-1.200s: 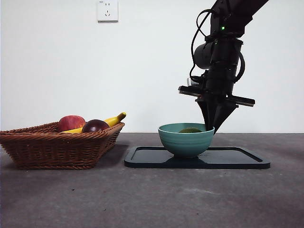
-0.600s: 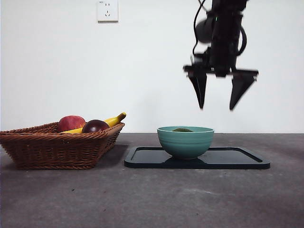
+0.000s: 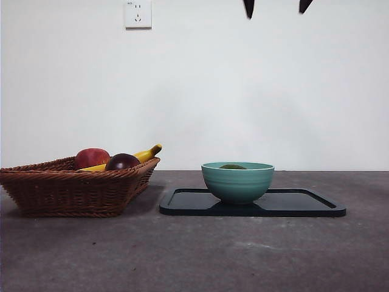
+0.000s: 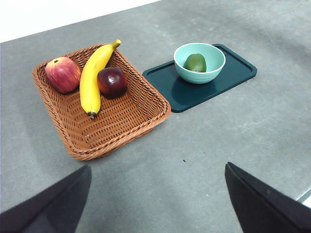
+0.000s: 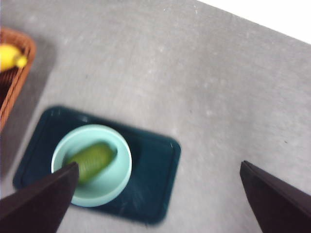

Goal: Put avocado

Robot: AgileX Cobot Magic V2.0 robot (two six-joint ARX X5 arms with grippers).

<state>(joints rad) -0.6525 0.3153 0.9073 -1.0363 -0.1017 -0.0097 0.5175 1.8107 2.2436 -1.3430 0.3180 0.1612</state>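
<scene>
Green avocado inside bowl

We see a teal bowl standing on the left part of a flat dark tray on the grey table. Only the dull green top of the avocado shows above the bowl's rim. Left of the tray, close beside it, sits a wicker basket holding a red apple, a dark glossy round fruit and a banana that juts over the basket's right rim. A white wall socket sits high on the wall. At the top edge, 2 black tips of a gripper hang well above the bowl, spread apart.
</scene>
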